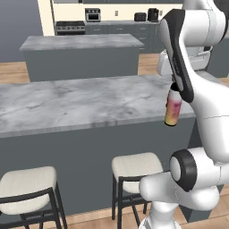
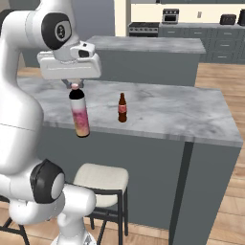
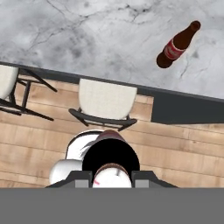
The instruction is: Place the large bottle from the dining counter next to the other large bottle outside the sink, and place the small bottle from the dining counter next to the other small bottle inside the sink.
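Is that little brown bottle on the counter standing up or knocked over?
Standing upright. The small bottle stands on its base on the marble counter, brown neck on top.

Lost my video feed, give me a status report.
Gripper shut on large bottle, lifted clear of dining counter. Small bottle upright on the counter. Stools below; nothing in the way.

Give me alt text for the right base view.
The gripper holds the large bottle by its cap, lifted at the near edge of the dining counter. The small bottle stands on the counter; a stool sits below.
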